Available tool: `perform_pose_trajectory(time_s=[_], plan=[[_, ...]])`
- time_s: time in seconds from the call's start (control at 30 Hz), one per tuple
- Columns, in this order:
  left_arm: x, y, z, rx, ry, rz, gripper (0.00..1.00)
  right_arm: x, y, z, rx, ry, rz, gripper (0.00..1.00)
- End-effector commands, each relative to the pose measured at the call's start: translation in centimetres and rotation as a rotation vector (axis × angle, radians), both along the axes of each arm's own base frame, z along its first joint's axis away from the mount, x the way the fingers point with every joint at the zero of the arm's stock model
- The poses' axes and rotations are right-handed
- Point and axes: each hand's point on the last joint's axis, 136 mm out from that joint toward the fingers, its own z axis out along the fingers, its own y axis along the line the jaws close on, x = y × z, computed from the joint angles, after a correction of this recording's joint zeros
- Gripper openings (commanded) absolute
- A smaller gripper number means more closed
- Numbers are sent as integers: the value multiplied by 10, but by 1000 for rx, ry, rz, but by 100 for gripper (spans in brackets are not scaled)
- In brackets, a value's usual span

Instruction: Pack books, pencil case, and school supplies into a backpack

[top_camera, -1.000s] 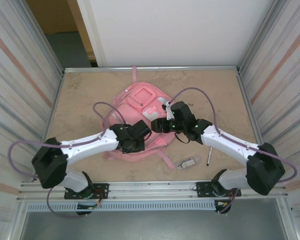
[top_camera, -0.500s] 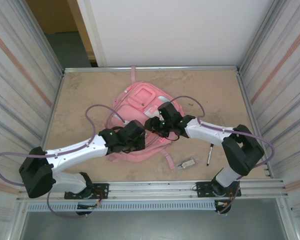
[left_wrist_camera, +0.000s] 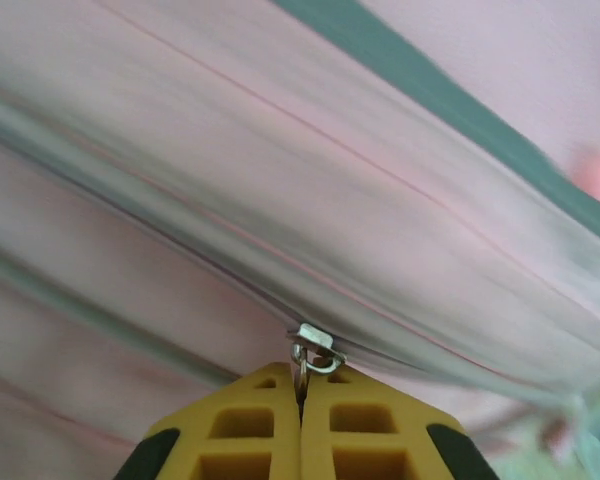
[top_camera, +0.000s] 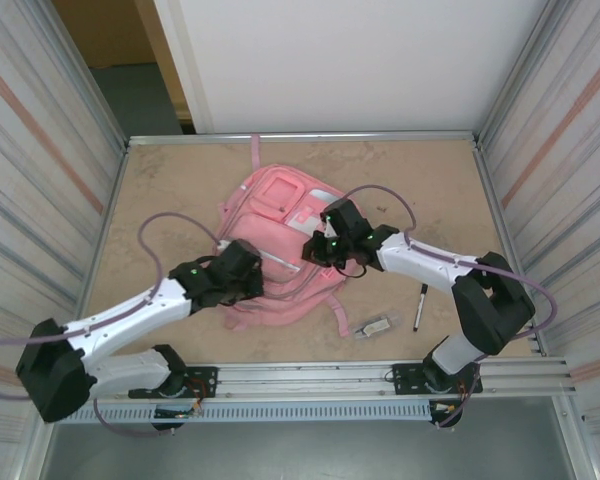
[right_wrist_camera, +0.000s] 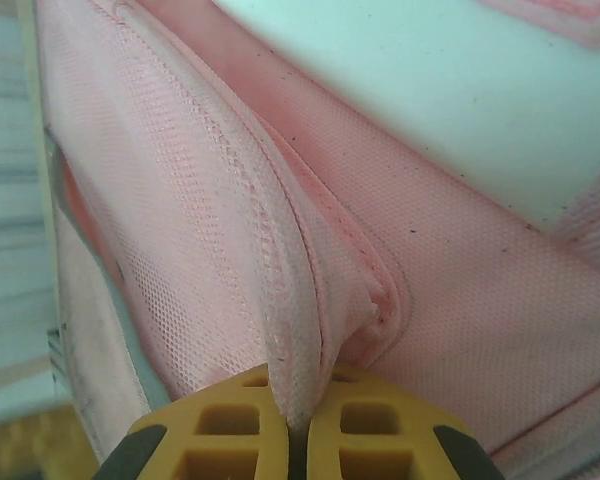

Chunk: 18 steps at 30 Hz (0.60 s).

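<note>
Left arm has drawn back toward its own side since a second ago, dragging the backpack (top_camera: 270, 195) slightly that way. The right fingers (right_wrist_camera: 265, 425), open then, are now pinched shut.

- One backpack, pink, lies flat mid-worktop (top_camera: 160, 200).
- Left fingers (left_wrist_camera: 270, 430) are fully closed on one metal zip pull (left_wrist_camera: 313, 345) at the backpack's near-left edge.
- Right fingers clamp one fold of pink cloth on the backpack's right side.
- One black pen (top_camera: 419, 307) and one clear-and-grey item (top_camera: 375, 326) lie near-right of the backpack, apart from it.

Tan table (top_camera: 160, 180) carries backpack (top_camera: 280, 195) (pink), pen (top_camera: 419, 307), clear-grey item (top_camera: 374, 327).
</note>
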Motion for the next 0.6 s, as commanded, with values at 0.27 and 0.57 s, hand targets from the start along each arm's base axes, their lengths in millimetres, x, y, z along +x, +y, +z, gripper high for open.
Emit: perform_pose_trajectory(time_s=[0.27,0.57], plan=[[20,8,9,59,-110,-151,0,1,-22,24,-13,-31,270,42],[-2,-80,43,-84,-168,-183,0,-4,-104,5,-293,99,-208,65]])
